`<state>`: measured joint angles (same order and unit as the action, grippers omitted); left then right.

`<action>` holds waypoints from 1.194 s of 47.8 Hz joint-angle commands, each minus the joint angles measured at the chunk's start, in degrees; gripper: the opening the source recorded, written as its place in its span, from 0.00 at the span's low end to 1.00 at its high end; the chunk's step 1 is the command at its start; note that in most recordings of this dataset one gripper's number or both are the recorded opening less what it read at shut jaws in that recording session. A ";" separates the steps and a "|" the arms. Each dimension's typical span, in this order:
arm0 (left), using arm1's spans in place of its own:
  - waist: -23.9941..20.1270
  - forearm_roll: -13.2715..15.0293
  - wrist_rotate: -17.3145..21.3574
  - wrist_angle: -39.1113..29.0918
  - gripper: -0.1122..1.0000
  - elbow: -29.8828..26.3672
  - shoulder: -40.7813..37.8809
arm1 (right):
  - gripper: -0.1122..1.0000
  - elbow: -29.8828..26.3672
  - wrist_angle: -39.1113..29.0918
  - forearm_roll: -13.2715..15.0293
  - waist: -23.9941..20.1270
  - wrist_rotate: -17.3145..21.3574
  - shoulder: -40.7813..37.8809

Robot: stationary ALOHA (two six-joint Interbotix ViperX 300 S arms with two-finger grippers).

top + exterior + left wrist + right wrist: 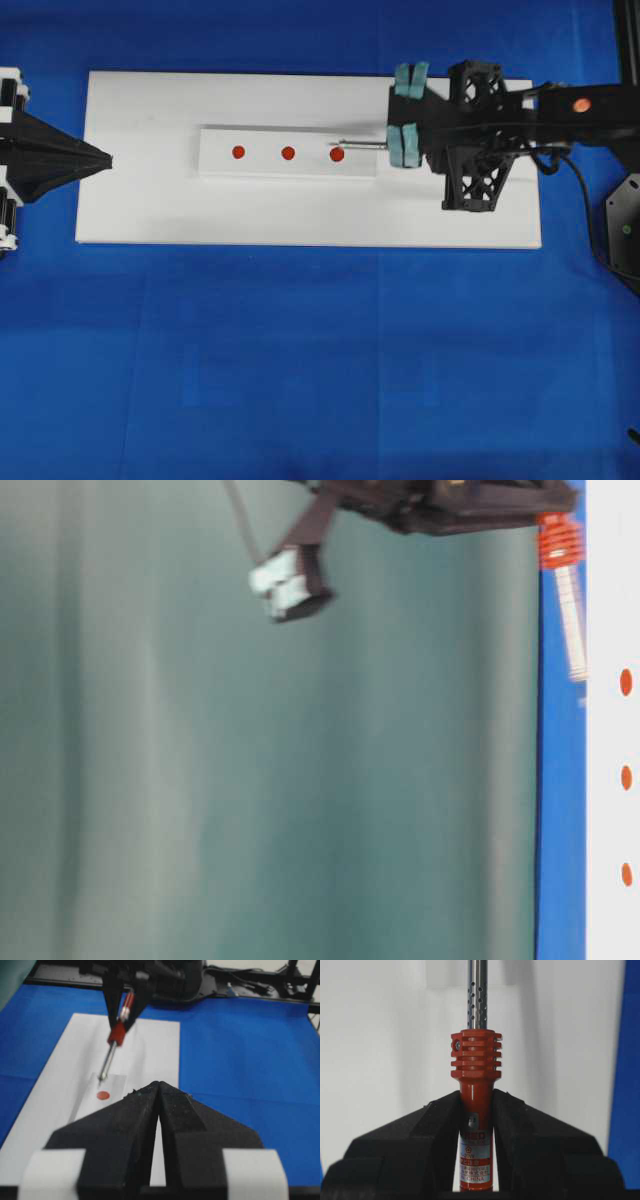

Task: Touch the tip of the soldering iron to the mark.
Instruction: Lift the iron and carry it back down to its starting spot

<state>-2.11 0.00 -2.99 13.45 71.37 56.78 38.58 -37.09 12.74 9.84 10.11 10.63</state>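
Observation:
My right gripper (476,1100) is shut on the red-orange handle of the soldering iron (475,1075); its perforated metal shaft (362,145) points left over the white block (215,165). The tip (336,146) sits at the upper edge of the right-end red dot (337,155); whether it touches the block I cannot tell. The mark (238,152), the left-end dot, lies bare about two dot spacings left of the tip. My left gripper (108,158) is shut and empty at the board's left edge, pointing right. In the left wrist view its fingers hide the mark.
The block lies on a flat white board (300,215) on a blue cloth (320,360). The middle red dot (288,153) sits between the mark and the tip. A black cable (585,210) hangs off the right arm at the right edge.

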 commanded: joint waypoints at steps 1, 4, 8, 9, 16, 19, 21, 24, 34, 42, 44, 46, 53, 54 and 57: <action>-0.18 -0.09 0.00 0.35 0.10 -0.53 -0.18 | 0.16 -2.90 -2.72 0.09 0.09 -0.09 3.52; -0.18 -0.09 0.00 0.35 0.10 -0.53 -0.18 | 0.16 -4.39 -5.54 0.09 0.09 -0.09 5.27; -0.18 -0.09 0.00 0.35 0.10 -0.53 -0.18 | 0.16 -6.15 -7.91 0.18 0.00 -0.09 7.03; -0.18 -0.09 0.00 0.35 0.10 -0.53 -0.18 | 0.16 -6.77 -8.61 0.35 0.00 -0.18 7.73; -0.18 -0.09 0.00 0.35 0.10 -0.53 -0.18 | 0.16 -8.53 -10.28 1.32 -0.09 -0.18 10.37; -0.18 -0.09 0.00 0.26 0.10 -0.53 -0.18 | 0.16 -8.35 -10.28 1.85 0.00 -0.18 10.72; -0.18 -0.09 0.00 0.26 0.10 -0.53 -0.18 | 0.16 -8.26 -10.28 1.93 0.00 -0.18 10.63; -0.18 -0.09 0.00 0.35 0.10 -0.53 -0.18 | 0.16 -8.17 -10.37 1.93 -0.09 -0.09 10.46; -0.18 -0.09 0.00 0.35 0.10 -0.53 -0.18 | 0.16 -8.09 -9.67 1.76 -0.09 -0.09 10.02; -0.18 -0.09 0.00 0.35 0.10 -0.62 -0.18 | 0.16 -8.09 -9.84 1.41 -1.14 0.88 10.02; -0.18 -0.09 0.00 0.35 0.10 -0.53 -0.18 | 0.16 -8.00 -9.93 1.32 -1.58 1.41 10.11; -0.18 -0.09 0.00 0.35 0.10 -0.53 -0.18 | 0.16 -8.00 -10.02 1.32 -2.20 2.11 10.11; -0.18 -0.09 0.00 0.35 0.10 -0.53 -0.18 | 0.16 -7.73 -10.11 1.32 -5.80 5.71 10.11; -0.18 -0.09 -0.09 0.35 0.10 -0.53 -0.18 | 0.16 -7.56 -10.11 1.32 -6.33 6.33 10.20; -0.09 -0.09 0.00 0.35 0.10 -0.53 -0.18 | 0.16 -7.47 -10.28 1.32 -8.26 8.09 10.20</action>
<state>-2.11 0.00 -2.99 13.45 71.37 56.78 31.73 -47.37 14.15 3.52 16.96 20.30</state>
